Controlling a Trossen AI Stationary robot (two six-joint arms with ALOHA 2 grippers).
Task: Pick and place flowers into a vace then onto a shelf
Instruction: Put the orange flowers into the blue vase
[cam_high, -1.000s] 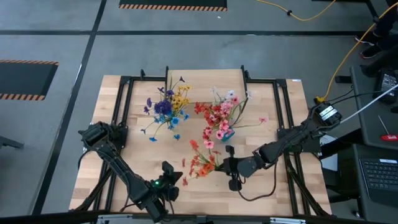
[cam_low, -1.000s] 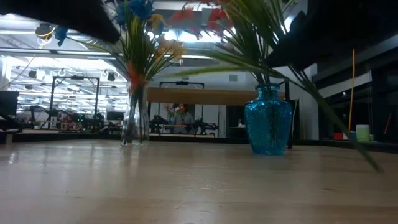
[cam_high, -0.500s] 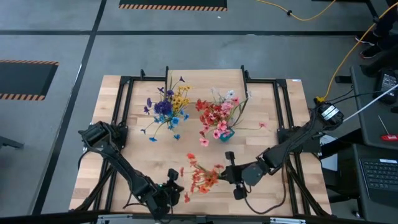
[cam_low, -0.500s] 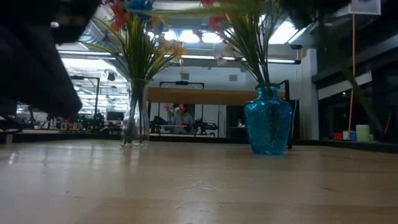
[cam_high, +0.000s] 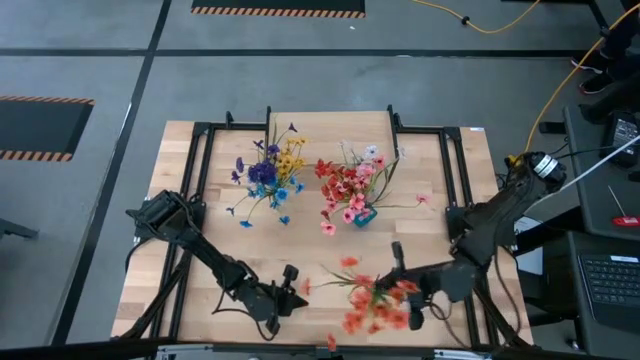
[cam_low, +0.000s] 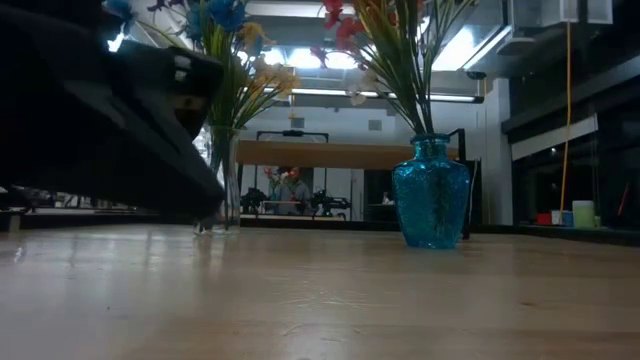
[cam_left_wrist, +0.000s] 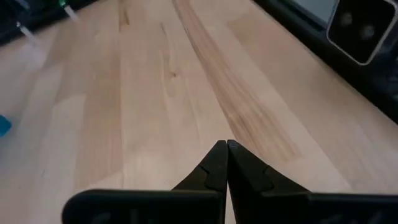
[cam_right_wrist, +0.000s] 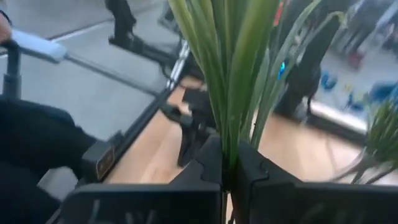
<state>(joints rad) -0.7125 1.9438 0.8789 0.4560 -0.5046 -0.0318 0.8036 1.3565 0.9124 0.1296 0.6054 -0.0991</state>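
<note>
The orange-red flowers (cam_high: 372, 305), one spray, are held clear of the table (cam_high: 200, 200) at its near edge, right of centre; the blossoms point toward the table's left side and the stem runs back rightward into the right gripper (cam_high: 405, 290), so the spray's long axis lies roughly level, across the table. In the right wrist view the green stems (cam_right_wrist: 230, 81) pass straight between the right fingers (cam_right_wrist: 205, 168), which are clamped on them. The two vases stand farther back toward the middle of the table: a clear glass vase (cam_low: 217, 180) carrying the blue, purple and yellow bunch (cam_high: 268, 172), and a blue vase (cam_low: 431, 195) carrying the red, pink and white bunch (cam_high: 350, 185). From the held spray the blue vase lies nearer, away from the near edge, and it stands on the right arm's side; judgement: the stem end must be swung down to vertical before it can enter either neck. The left gripper (cam_left_wrist: 225, 155) is low over bare table near the near edge, just left of the blossoms, fingers pressed together and empty. The shelf (cam_low: 340, 153) shows in the low view behind the vases. Count: one spray in hand, two vases, two bunches already placed, one shelf.
</note>
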